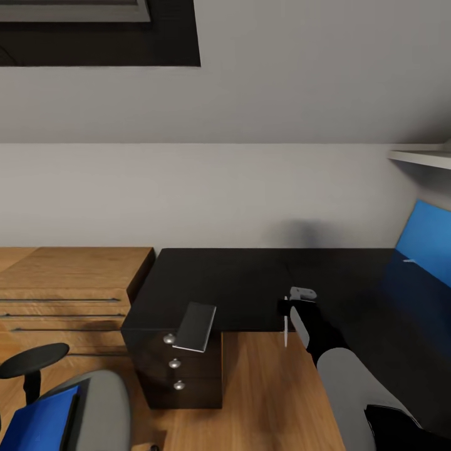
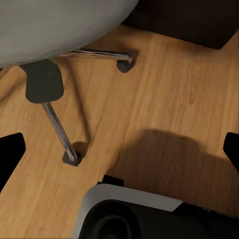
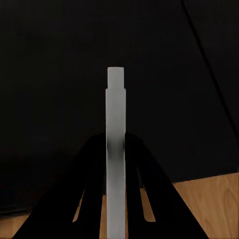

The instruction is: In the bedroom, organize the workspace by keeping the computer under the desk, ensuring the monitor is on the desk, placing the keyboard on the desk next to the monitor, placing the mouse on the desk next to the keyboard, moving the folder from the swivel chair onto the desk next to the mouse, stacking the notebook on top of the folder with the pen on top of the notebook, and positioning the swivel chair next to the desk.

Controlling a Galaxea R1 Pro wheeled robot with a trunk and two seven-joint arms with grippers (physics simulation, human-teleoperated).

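Note:
My right gripper (image 1: pixel 287 311) is shut on a thin white pen (image 1: pixel 285 333), held just above the front edge of the black desk (image 1: pixel 232 282). In the right wrist view the pen (image 3: pixel 115 99) sticks out past the dark fingers (image 3: pixel 142 164) over the desk top. A grey notebook (image 1: pixel 196 326) lies on the desk corner, overhanging the drawers (image 1: pixel 178 366). The blue folder (image 1: pixel 37 421) rests on the grey swivel chair (image 1: pixel 103 401) at lower left. My left gripper (image 2: pixel 119 152) is open above the floor beside the chair's chrome base (image 2: pixel 59 129).
A low light-wood cabinet (image 1: pixel 62 282) stands left of the desk. A tilted bright blue panel (image 1: pixel 427 241) sits at the desk's far right, under a white shelf (image 1: pixel 419 156). The chair's black armrest (image 1: pixel 34 360) is near the drawers. Wood floor (image 1: pixel 269 388) lies in front.

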